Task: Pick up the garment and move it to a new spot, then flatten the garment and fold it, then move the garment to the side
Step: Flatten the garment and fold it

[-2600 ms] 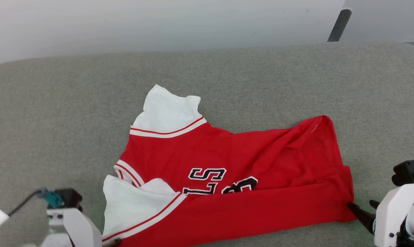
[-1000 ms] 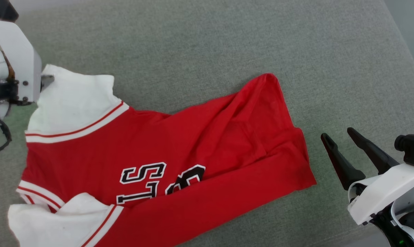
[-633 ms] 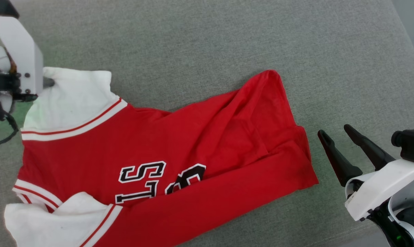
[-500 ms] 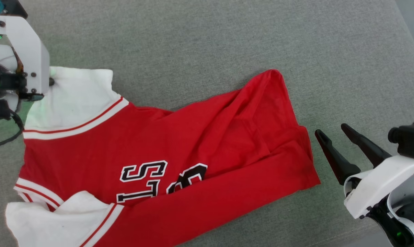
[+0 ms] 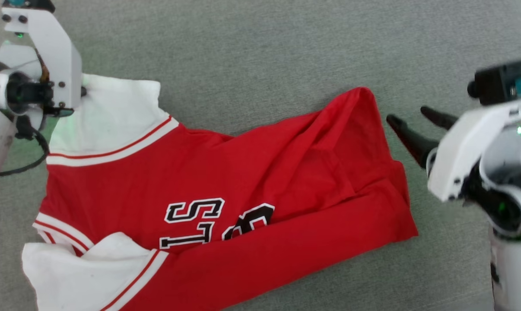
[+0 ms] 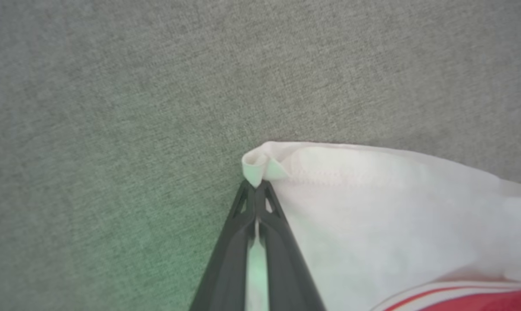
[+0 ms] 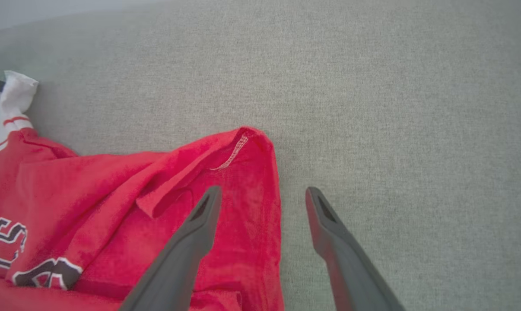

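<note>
I see the garment (image 5: 226, 181) lying flat on the grey cushion (image 5: 260, 52). Its long axis runs from the white sleeve panels at my left to the red hem at my right, rising slightly toward the hem. The left gripper (image 6: 255, 190), wide a second ago, is now pinched tight on the far white sleeve corner, its arm reaching in from the upper left. The right gripper (image 5: 407, 114) has moved from the near hem corner up to the far one. Its fingers are spread wide, pointing left and hovering just right of the hem edge, holding nothing.
</note>
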Available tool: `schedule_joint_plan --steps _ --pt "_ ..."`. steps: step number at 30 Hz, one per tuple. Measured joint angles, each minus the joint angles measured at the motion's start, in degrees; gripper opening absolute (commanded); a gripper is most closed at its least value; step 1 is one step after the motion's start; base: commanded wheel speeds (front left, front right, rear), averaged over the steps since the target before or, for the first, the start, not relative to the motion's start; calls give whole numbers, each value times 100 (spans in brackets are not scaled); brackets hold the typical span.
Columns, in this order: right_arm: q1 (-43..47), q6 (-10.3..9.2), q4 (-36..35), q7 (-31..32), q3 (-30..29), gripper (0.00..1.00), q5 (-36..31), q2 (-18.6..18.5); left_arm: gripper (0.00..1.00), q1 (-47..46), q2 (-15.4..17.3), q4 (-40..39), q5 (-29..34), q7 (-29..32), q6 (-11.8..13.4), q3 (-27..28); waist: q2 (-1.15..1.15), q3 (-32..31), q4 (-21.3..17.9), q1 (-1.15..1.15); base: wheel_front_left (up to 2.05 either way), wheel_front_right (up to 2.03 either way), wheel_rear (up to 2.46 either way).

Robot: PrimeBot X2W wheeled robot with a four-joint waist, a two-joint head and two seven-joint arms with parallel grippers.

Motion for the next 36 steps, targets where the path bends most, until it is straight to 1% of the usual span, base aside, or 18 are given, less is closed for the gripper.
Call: schedule_joint_plan --steps 4,9,14,21,22,23,29,36 --pt "-600 0 554 408 -93 100 -316 210 0 -94 -121 67 7 -47 -31 -9 0 42 102 0 0 0 0" --pt "-1129 0 1198 725 -33 100 -514 301 0 -212 -257 149 31 -114 -83 -25 0 106 229 0 0 0 0" --pt "-1390 0 1789 1003 21 100 -653 338 0 -325 -382 224 59 -188 -163 -44 0 173 342 0 0 0 0" --pt "-1679 0 2490 1106 81 100 -735 366 0 -435 -525 352 65 -247 -234 -60 0 246 456 0 0 0 0" --pt "-1728 0 2564 1147 102 46 -758 364 0 -443 -538 365 65 -258 -243 -63 0 252 465 0 0 0 0" --pt "-1779 0 2639 1176 116 0 -792 365 0 -452 -549 381 65 -264 -260 -65 0 256 474 0 0 0 0" --pt "-1945 2 2906 1174 126 0 -815 350 0 -475 -642 501 46 -335 -285 -53 0 225 535 0 0 0 0" --pt "-1924 2 3000 800 89 0 -745 192 0 -455 -687 545 -108 -625 -387 86 0 52 664 0 0 0 0"
